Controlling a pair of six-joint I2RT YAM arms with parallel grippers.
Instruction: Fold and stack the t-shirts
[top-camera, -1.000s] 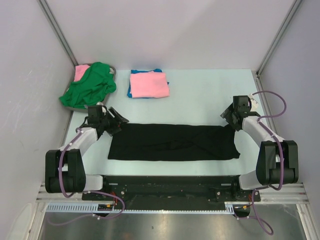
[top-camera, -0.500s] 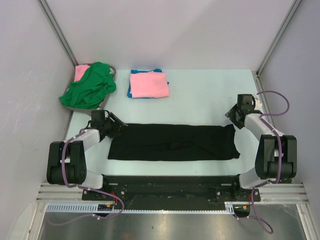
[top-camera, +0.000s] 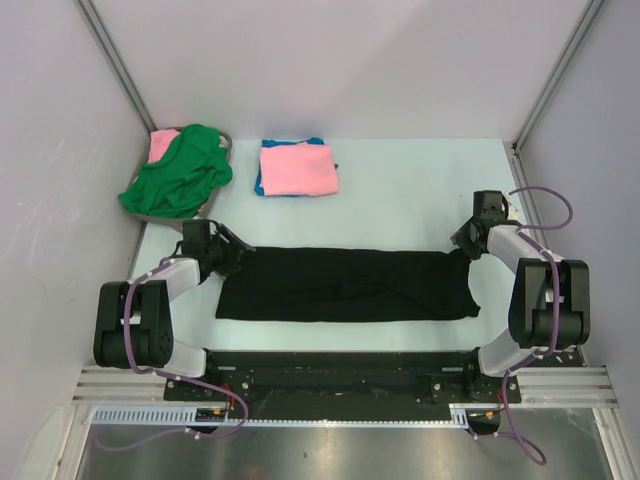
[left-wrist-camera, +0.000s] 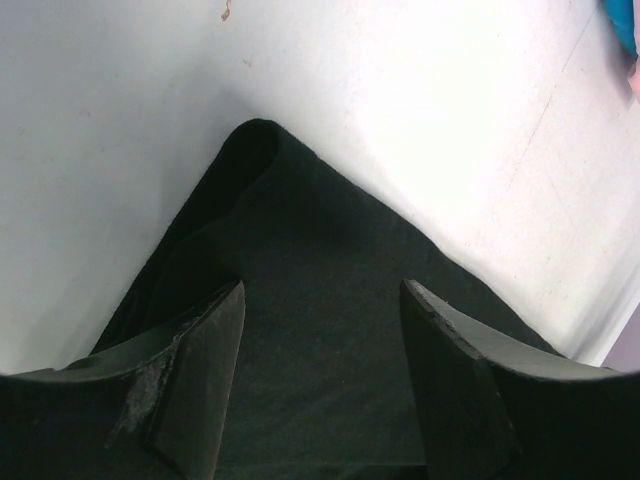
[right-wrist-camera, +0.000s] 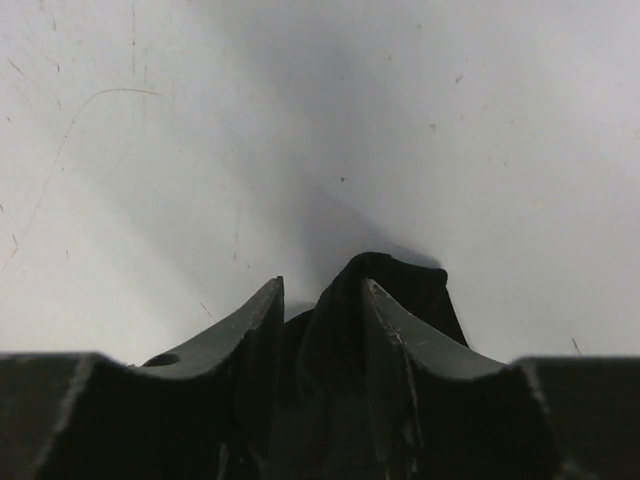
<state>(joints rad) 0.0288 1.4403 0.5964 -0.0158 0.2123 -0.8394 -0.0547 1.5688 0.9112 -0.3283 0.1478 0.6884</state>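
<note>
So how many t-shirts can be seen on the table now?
5: black t-shirt spread in front; green t-shirt crumpled back left over a pink one; folded pink t-shirt on a blue one at back centre. More may be hidden.

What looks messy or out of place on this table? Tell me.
The green t-shirt lies crumpled in the far left corner, partly over a pink one, unlike the neat folded pink-on-blue stack beside it.

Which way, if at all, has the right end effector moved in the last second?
Yes. The right end effector shifted slightly toward the near edge of the pale table, onto the far right corner of the large black cloth t-shirt.
</note>
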